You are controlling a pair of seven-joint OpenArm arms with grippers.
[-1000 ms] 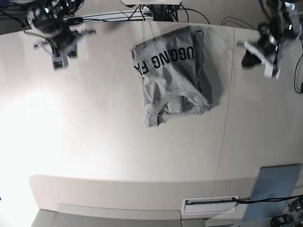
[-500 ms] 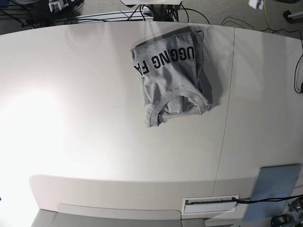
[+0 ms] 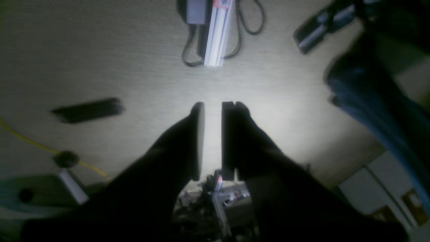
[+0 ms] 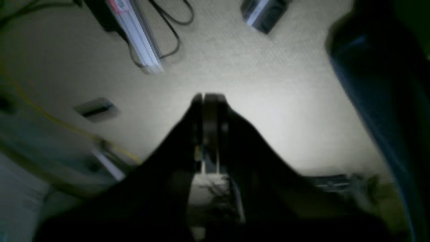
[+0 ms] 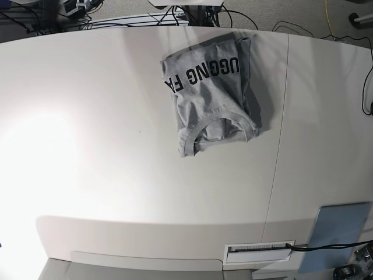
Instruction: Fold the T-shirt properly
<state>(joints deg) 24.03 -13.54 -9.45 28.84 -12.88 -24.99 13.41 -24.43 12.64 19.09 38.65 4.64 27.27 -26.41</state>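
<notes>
left tool [image 3: 212, 111] with a narrow gap between its dark fingers, right tool [image 4: 205, 99] pressed closed, both empty

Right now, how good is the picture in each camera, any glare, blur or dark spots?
Base view: sharp, with strong glare washing out the table left of the T-shirt. Left wrist view: soft, the left gripper a black silhouette. Right wrist view: blurrier, the right gripper equally dark.

One T-shirt [image 5: 211, 93], one table [image 5: 105, 163], one blue-grey panel [image 5: 339, 228], two claws.
</notes>
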